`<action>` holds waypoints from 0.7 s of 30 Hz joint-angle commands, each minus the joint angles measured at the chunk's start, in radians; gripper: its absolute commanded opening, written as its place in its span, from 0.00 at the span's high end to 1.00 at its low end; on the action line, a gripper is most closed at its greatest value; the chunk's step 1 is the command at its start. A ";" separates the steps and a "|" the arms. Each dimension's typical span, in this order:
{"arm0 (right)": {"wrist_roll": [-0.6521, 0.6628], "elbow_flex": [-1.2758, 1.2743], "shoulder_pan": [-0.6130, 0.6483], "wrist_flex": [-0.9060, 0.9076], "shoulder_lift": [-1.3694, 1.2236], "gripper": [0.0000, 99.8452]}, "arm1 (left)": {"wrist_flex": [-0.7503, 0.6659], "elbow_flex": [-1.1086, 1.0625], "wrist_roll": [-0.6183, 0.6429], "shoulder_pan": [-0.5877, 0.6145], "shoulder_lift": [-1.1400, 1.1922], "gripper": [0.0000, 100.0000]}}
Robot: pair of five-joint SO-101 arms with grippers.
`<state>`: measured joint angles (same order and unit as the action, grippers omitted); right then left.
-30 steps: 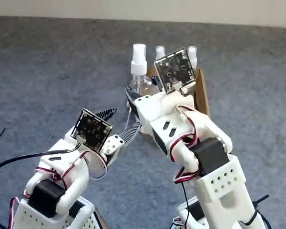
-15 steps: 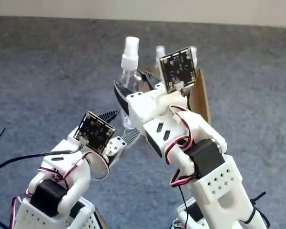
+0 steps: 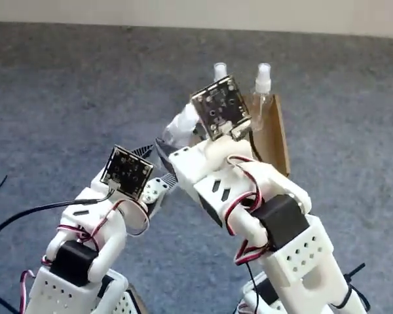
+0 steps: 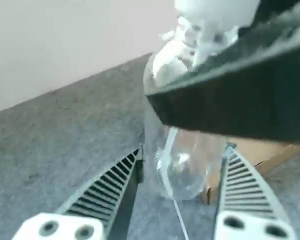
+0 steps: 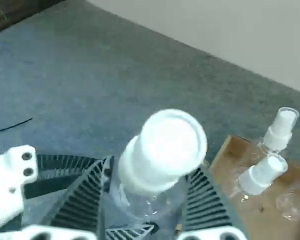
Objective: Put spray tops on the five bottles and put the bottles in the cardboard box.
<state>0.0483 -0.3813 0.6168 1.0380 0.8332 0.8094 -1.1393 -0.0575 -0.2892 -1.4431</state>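
My right gripper (image 3: 175,142) is shut on a clear bottle (image 3: 181,124) with a white spray top (image 5: 163,149), holding it tilted in the air left of the cardboard box (image 3: 275,134). My left gripper (image 4: 182,150) stands open with its fingers either side of the bottle's lower body (image 4: 182,172); whether they touch it I cannot tell. In the high view the left gripper (image 3: 162,171) sits just below the right one. Two more capped bottles (image 3: 220,70) (image 3: 263,77) stand in the box; the right wrist view shows them too (image 5: 281,127) (image 5: 262,172).
Grey carpet (image 3: 65,98) covers the whole surface, with open room to the left and right of the arms. A pale wall (image 3: 196,12) runs along the far edge. A black cable (image 3: 26,216) trails from the left arm.
The right gripper tilted the bottle and carried it down and left, between the left gripper's fingers. The left arm shifted slightly.
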 commanded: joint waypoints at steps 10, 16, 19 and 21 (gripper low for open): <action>0.273 0.168 -0.593 0.035 -0.162 1.00 | -0.092 -0.104 -0.003 0.151 -0.010 0.78; 0.204 0.142 -0.604 -0.134 -0.338 1.00 | -0.100 -0.105 0.000 0.259 -0.002 0.78; 0.186 0.073 -0.579 -0.251 -0.383 1.00 | -0.101 -0.110 0.000 0.271 -0.002 0.78; 0.184 0.015 -0.561 -0.306 -0.397 1.00 | -0.104 -0.122 0.000 0.268 -0.008 0.78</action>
<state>0.2478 -0.3353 0.0307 0.8263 0.4419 0.7357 -1.2543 -0.0575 -0.0361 -1.4431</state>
